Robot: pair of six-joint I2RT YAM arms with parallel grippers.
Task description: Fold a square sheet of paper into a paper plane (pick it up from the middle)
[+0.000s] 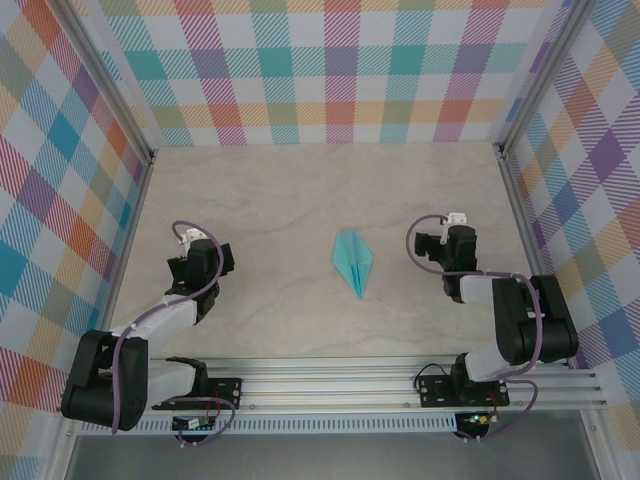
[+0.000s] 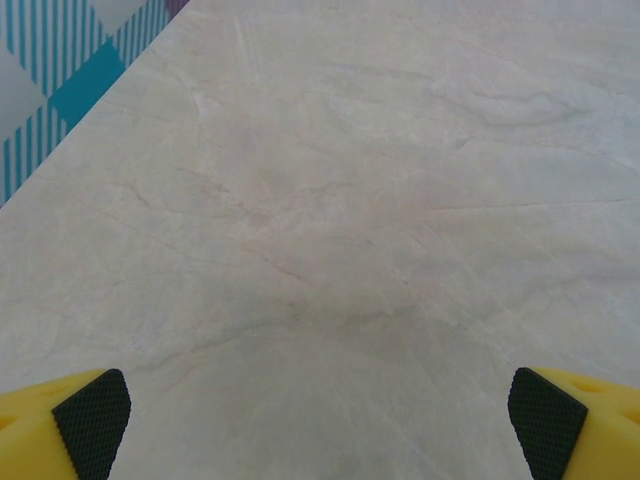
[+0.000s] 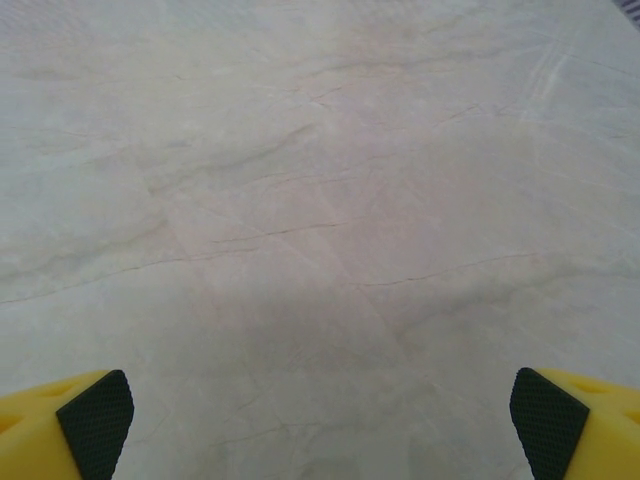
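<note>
Plaid walls [image 1: 330, 70] box in the pale marbled table [image 1: 300, 190] on my overhead feed. Near the middle of the table lies the paper plane [image 1: 353, 262], a small cyan dart lying flat, with a crease down its centre and wings that are broadest toward the far end. Its long axis runs from far to near, leaning a little to the right, and the long sharp tip points at the near edge. It sits between the two arms, well apart from both. My left hand [image 1: 205, 258] is off to its left and my right hand [image 1: 445, 243] off to its right.

On the left wrist feed, the left hand [image 2: 320, 425] has its yellow fingers spread wide, with the black pads [image 2: 92, 420] at the bottom corners and marbled table between them.

On the right wrist feed, the right hand [image 3: 320, 425] also stands wide apart, with its pads [image 3: 95, 415] at the corners over the table surface.
</note>
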